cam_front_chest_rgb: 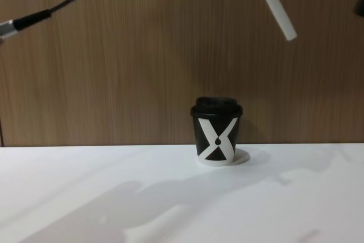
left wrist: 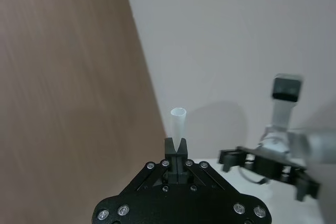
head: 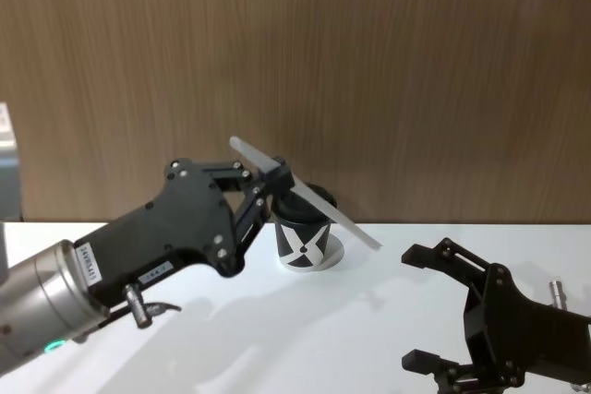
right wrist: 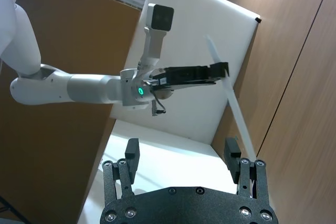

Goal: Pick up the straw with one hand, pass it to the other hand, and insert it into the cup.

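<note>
Handover done, insertion pending: silver-wristed left gripper [head: 277,177] pinches thin white plastic straw [head: 343,220], tilted above black lidded paper cup [head: 305,242]; all-black right gripper [head: 412,306] gapes empty.

Chest view: the straw [cam_front_chest_rgb: 273,3], above the cup [cam_front_chest_rgb: 216,138], has its upper part cut off at the top edge. Head view: the left gripper [head: 275,175] covers the cup's left rim.

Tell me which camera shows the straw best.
The head view: the straw runs nearly full length in the air, clamped near its upper end by the left gripper. The right wrist view shows most of it from farther off, the left wrist view catches its open end, the chest view its lower part.
</note>
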